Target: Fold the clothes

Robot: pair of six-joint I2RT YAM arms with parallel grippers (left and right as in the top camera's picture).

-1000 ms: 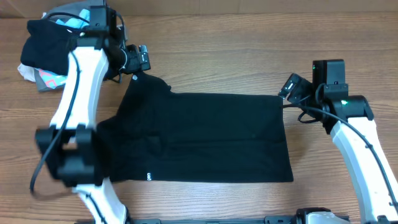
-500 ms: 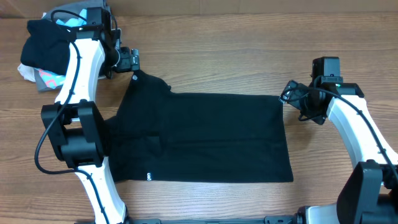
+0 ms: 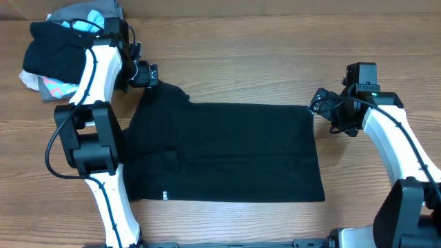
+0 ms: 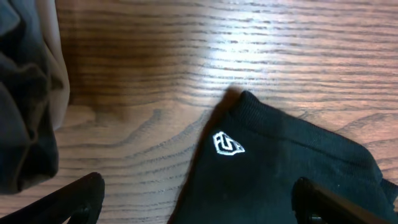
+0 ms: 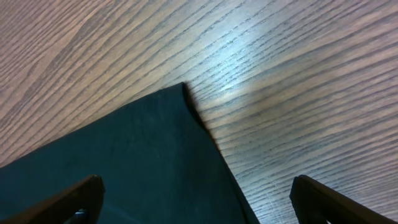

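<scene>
Left end effector and right end effector hover, jaws spread wide, over the far corners of the plain black soft-fabric T-shirt. It is probably best to pinch both corners fully, then lift together.

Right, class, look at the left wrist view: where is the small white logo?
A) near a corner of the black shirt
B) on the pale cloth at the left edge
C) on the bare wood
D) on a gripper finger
A: the white hexagon logo is printed just inside the pointed corner of the black T-shirt, which lies on the wooden table.
</scene>
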